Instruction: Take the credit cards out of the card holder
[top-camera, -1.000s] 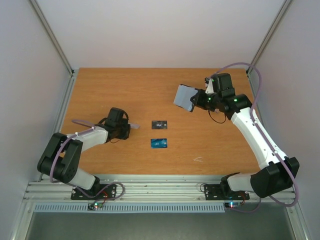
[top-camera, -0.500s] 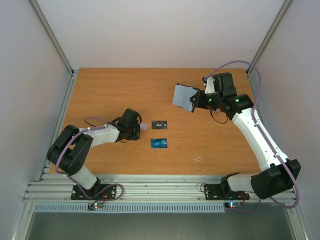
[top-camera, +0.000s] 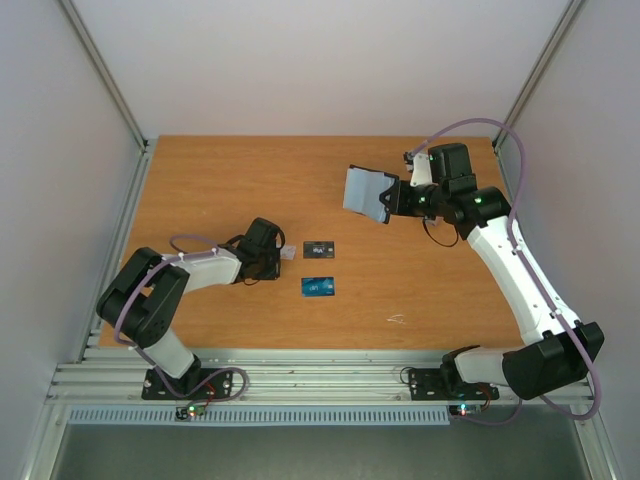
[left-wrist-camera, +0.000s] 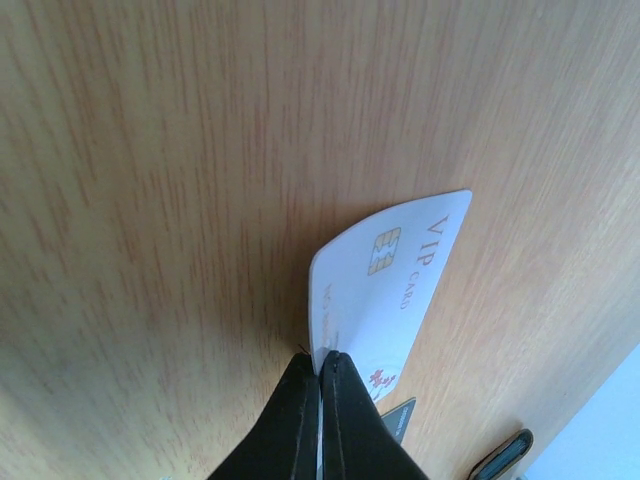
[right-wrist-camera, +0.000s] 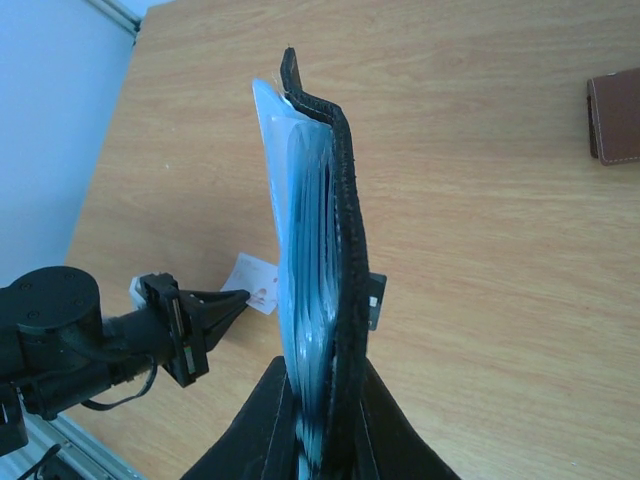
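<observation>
My left gripper (top-camera: 281, 254) is shut on a white card (top-camera: 289, 251) low over the table, just left of a black card (top-camera: 318, 248). In the left wrist view the fingers (left-wrist-camera: 300, 410) pinch one short edge of this white card (left-wrist-camera: 390, 270), which shows a chip, "VIP CARD" and a red mark. A blue card (top-camera: 318, 286) lies flat below the black one. My right gripper (top-camera: 392, 199) is shut on the black card holder (top-camera: 366, 194) and holds it open in the air; edge-on, the holder (right-wrist-camera: 322, 230) shows its light blue lining.
A dark brown wallet (right-wrist-camera: 614, 116) lies on the wooden table (top-camera: 220, 180) at the top right of the right wrist view. The left gripper (right-wrist-camera: 205, 318) and the black card (right-wrist-camera: 375, 300) show behind the holder there. Metal rails run along the table's left and near edges.
My left arm has swung right with the white card, bringing it down next to the black card. The right gripper has kept the holder in nearly the same place.
</observation>
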